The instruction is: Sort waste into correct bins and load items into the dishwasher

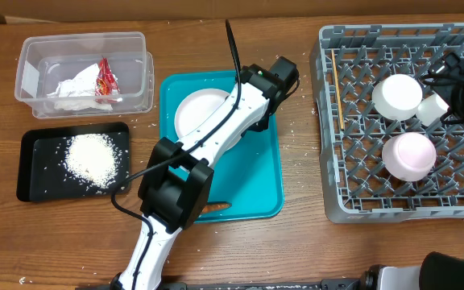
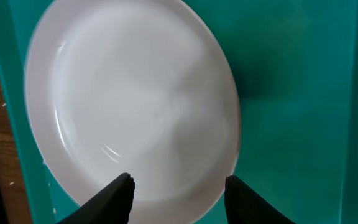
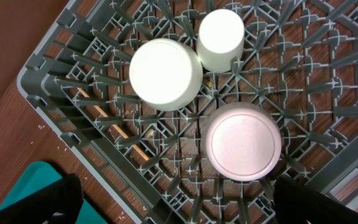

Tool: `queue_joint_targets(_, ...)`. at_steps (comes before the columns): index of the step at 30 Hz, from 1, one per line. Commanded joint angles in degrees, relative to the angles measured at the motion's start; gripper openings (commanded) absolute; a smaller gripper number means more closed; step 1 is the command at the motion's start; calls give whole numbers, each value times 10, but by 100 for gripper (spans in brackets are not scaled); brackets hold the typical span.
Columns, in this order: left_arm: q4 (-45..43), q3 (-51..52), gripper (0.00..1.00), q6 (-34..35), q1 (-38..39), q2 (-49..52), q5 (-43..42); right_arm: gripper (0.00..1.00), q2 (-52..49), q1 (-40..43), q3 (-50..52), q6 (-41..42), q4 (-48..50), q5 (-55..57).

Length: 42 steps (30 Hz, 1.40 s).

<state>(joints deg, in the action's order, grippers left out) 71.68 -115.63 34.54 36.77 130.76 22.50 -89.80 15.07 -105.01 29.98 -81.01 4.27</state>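
Note:
The large white plate [image 1: 198, 113] lies in the teal tray [image 1: 264, 185], partly under my left arm. My left gripper [image 2: 179, 183] is open just above the plate's [image 2: 129, 93] near rim, one finger over the plate and one beside it. The grey dish rack [image 1: 353, 211] holds two upturned bowls [image 1: 397, 97] [image 1: 409, 155], a cup [image 1: 433, 107] and a single chopstick. My right gripper [image 3: 185, 199] is open and empty above the rack [image 3: 42, 93], near one bowl [image 3: 243, 142]. An orange carrot [image 1: 216, 207] lies at the teal tray's front edge. No brown food piece is in view.
The clear tub [image 1: 31, 76] at the back left holds crumpled napkins [image 1: 71, 87] and the red-and-white wrapper [image 1: 105, 79]. The black tray [image 1: 35, 181] in front of it holds a pile of rice [image 1: 95, 157]. Stray rice grains dot the wooden table.

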Motion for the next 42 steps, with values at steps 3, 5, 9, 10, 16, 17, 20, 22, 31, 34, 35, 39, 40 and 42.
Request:
queue_joint_targets(3,52,-98,50,-2,-23,-21,-39,100,1,1,-8,3,3,-1)
queue_joint_targets(5,73,-134,50,-2,-35,-30,-61,100,1,1,-8,3,3,-1)
queue_joint_targets(9,124,-200,51,-2,-68,-60,-91,100,1,1,-8,3,3,-1)
queue_joint_targets(10,136,-211,52,-2,-76,-71,-91,100,1,1,-8,3,3,-1)
queue_joint_targets(16,177,-219,100,2,-161,-158,-88,100,1,1,-8,3,3,-1)
queue_joint_targets(17,182,-219,100,4,-178,-168,-88,100,1,1,-8,3,3,-1)
queue_joint_targets(20,196,-219,100,4,-246,-194,-88,100,1,1,-8,3,3,-1)
queue_joint_targets(22,209,-219,100,4,-294,-201,-91,100,1,1,-8,3,3,-1)
queue_joint_targets(31,251,-216,100,-3,-450,-195,-120,100,1,1,-8,3,3,-1)
queue_joint_targets(34,251,-214,100,-3,-479,-195,-119,100,1,1,-8,3,3,-1)
queue_joint_targets(35,251,-214,100,-3,-486,-195,-119,100,1,1,-8,3,3,-1)
queue_joint_targets(39,251,-214,100,-2,-502,-195,-119,100,1,1,-8,3,3,-1)
queue_joint_targets(40,250,-214,100,-3,-503,-195,-118,100,1,1,-8,3,3,-1)
queue_joint_targets(42,249,-214,100,-2,-503,-195,-118,100,1,1,-8,3,3,-1)
